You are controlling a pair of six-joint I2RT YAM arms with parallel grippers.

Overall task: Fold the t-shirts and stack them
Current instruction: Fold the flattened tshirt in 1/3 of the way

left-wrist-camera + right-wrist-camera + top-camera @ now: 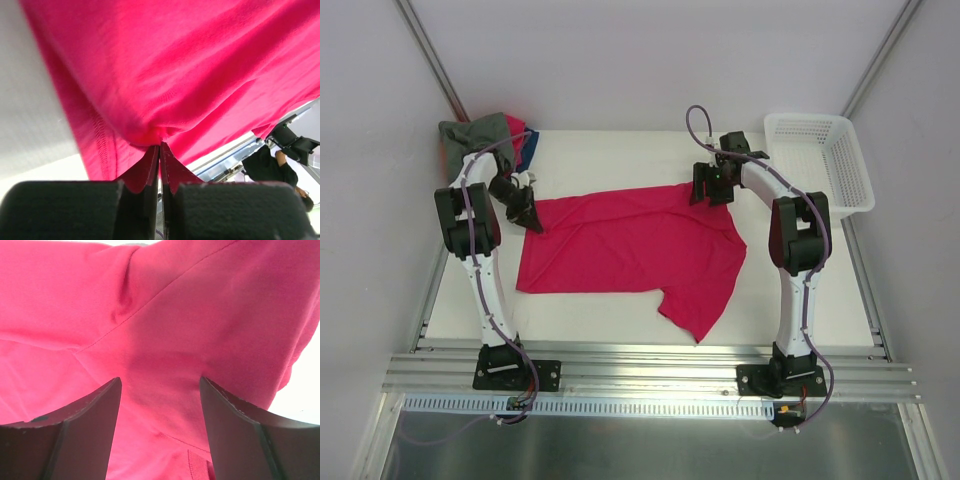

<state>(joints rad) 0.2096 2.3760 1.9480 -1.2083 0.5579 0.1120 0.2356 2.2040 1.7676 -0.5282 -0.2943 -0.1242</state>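
Observation:
A crimson-red t-shirt [630, 245] lies spread out in the middle of the white table [800, 300], one sleeve pointing to the near right. My left gripper [528, 215] is at its far left corner, shut on a pinch of the red cloth [150, 75] that bunches at the closed tips [160, 146]. At the shirt's far right edge, my right gripper [712, 190] stands open with its fingers [95, 410] wide apart over the red cloth [160, 340] beside a seam. A grey-green t-shirt [472, 133] and a dark blue t-shirt [527, 152] lie heaped at the back left corner.
A white plastic lattice basket [825, 155] stands at the back right, next to the right arm. An aluminium rail [650, 365] runs along the near edge, where both arm bases are bolted. Grey walls close in the table on three sides.

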